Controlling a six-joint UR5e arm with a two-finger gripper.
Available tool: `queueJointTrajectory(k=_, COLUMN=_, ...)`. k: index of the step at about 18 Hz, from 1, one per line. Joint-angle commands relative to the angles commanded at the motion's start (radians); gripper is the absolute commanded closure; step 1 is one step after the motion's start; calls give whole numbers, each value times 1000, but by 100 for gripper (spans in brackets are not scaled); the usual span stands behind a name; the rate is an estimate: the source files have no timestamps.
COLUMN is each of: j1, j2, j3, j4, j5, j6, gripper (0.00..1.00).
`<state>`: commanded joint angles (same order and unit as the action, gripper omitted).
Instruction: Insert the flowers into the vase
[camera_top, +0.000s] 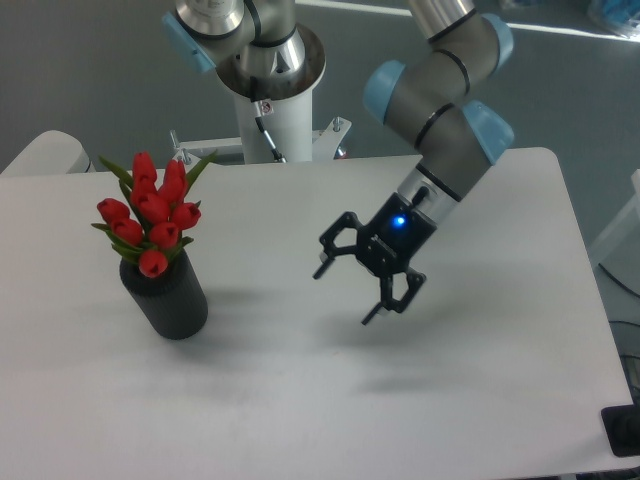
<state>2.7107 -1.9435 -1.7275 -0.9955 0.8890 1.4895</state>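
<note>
The flowers (150, 213), a tight bunch of red tulips with green leaves, stand upright in the black vase (168, 300) at the left of the white table. Their stems are hidden inside the vase. My gripper (345, 292) hangs over the middle of the table, well to the right of the vase and apart from it. Its fingers are spread wide, it is open, and it holds nothing. A blue light glows on its wrist.
The arm's white base column (270, 110) stands at the table's back edge, behind and right of the vase. The white table (500, 380) reaches to the right, where its edge drops off.
</note>
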Motion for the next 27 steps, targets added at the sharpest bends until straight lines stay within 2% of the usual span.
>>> queueJointTrajectory(k=3, j1=-52, j2=-32, j3=67, j4=-5, j5=189, j6=-2, gripper=0)
queueJointTrajectory(k=9, j1=-127, j2=-109, j3=183, j4=-15, j5=431, j6=0, gripper=0)
queueJointTrajectory(k=13, j1=-160, j2=-153, j3=223, j4=-17, j5=494, j6=5, gripper=0)
queueJointTrajectory(k=17, j1=-198, j2=-192, j3=253, j4=-20, j5=605, j6=17, gripper=0)
queueJointTrajectory(k=19, j1=-215, j2=-203, j3=275, j4=-37, j5=639, j6=17, gripper=0)
queueJointTrajectory(k=23, j1=-221, j2=-218, j3=324, j4=-113, j5=691, j6=29, gripper=0)
queueJointTrajectory(k=27, j1=-221, j2=-218, j3=329, j4=-121, j5=700, j6=58, gripper=0)
